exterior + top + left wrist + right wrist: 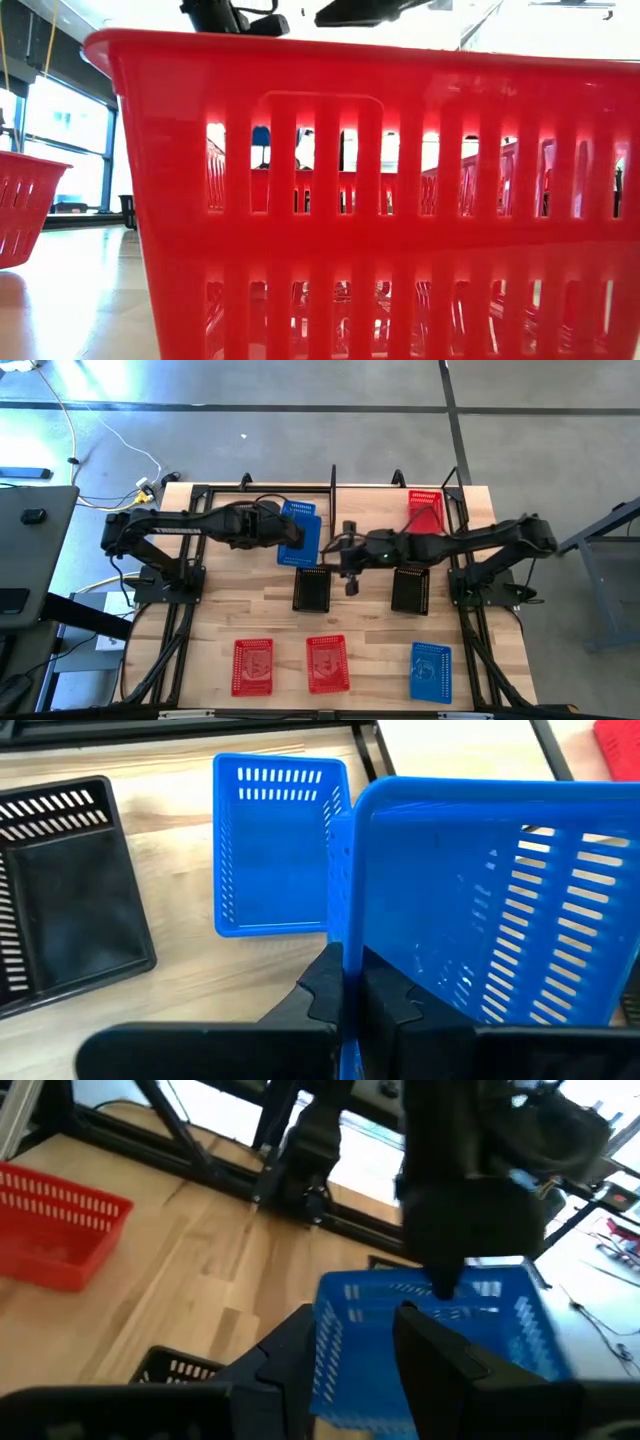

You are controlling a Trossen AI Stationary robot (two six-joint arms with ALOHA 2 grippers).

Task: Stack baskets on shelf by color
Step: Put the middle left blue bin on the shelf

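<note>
My left gripper [291, 536] [351, 992] is shut on a blue basket [305, 542] and holds it over the table's far middle. A second blue basket [272, 850] stands on its base just beyond it, by the black tube shelf [333, 482]. My right gripper [350, 572] [350, 1365] is open and hangs to the right of the held basket [430, 1330], touching nothing. Two black baskets [312, 590] [410, 590] sit mid-table, and a red one [425, 510] sits at the far right. My left gripper pinches one wall of the blue basket at its rim [345, 935] between the two fingers, one finger inside and one outside. It comes from the table's left. The basket is lifted clear and tilted, its slotted side [560, 910] turned toward the camera.
Along the near edge stand two red baskets [253, 665] [327, 663] and one blue basket [430, 672]. In the low view a red basket [350, 200] fills the picture, with another [25, 210] at the left. Arm frames [165, 575] [485, 585] flank the table.
</note>
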